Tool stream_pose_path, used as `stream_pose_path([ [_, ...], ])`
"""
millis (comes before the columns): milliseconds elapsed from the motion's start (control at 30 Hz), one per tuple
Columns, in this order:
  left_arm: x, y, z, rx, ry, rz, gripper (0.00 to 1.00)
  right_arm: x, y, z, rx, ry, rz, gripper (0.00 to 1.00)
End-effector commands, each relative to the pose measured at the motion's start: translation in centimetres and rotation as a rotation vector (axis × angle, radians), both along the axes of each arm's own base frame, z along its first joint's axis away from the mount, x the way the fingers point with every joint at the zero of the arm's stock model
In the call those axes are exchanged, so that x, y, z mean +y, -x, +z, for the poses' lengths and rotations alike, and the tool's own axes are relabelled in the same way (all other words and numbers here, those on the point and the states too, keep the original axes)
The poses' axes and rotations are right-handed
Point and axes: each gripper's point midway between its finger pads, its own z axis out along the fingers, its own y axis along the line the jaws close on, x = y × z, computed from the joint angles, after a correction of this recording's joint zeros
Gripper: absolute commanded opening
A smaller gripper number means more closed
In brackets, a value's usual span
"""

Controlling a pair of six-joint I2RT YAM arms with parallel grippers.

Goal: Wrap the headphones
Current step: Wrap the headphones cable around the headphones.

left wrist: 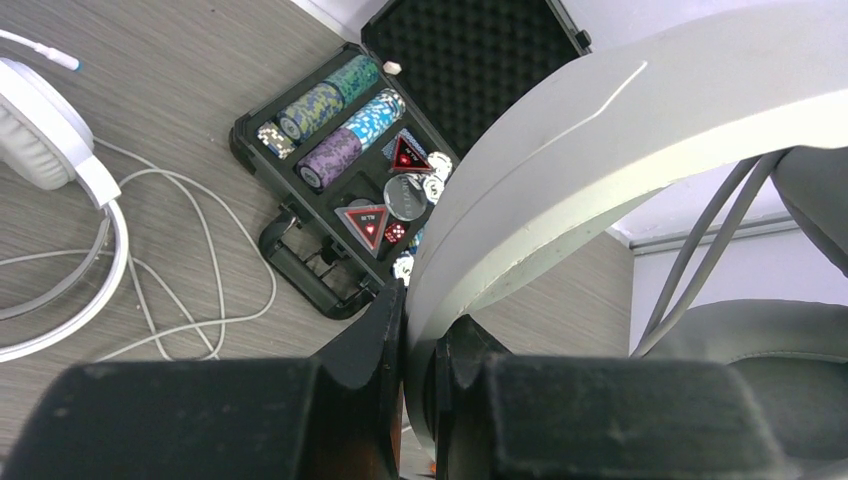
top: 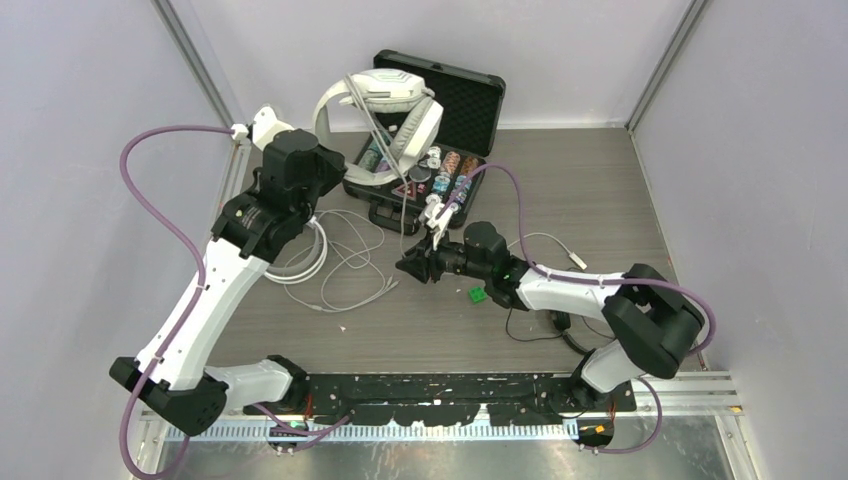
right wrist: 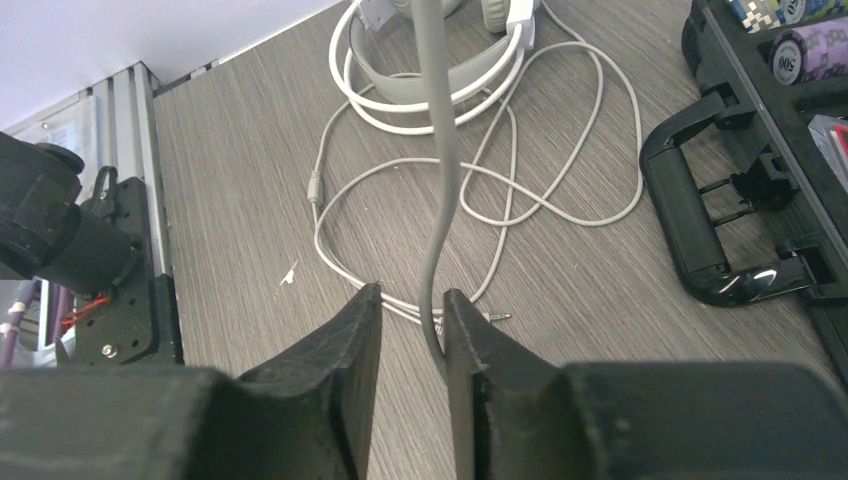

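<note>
Two white headsets: lifted headset [top: 392,100] (in left pincer [left wrist: 420,330]), tabletop headset [left wrist: 45,140].

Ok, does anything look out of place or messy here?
Yes. An open case of poker chips sits on the table, unrelated to the job; the left pincer holds one white headset above it. The other white headset's cable sprawls in loose tangled loops, and a small green piece lies near the right pincer.
</note>
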Motion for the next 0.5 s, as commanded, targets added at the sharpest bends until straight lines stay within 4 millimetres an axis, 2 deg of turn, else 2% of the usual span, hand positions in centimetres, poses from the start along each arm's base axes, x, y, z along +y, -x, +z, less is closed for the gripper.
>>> stream_pose_path([
  [0,0.6,0.6,5.2,-0.134,0.107,0.020,0.00,0.7,-0.6,2.3,-0.139,-0.084,0.025,0.40],
  [200,0.6,0.8,6.0,-0.147,0.109,0.007,0.00,0.7,-1.5,1.0,-0.149,-0.097,0.061,0.51],
  [467,0.5,1.3,6.1,-0.139,0.094,-0.016,0.00,1.2,-1.4,-2.5,-0.163,-0.087,0.136,0.52],
])
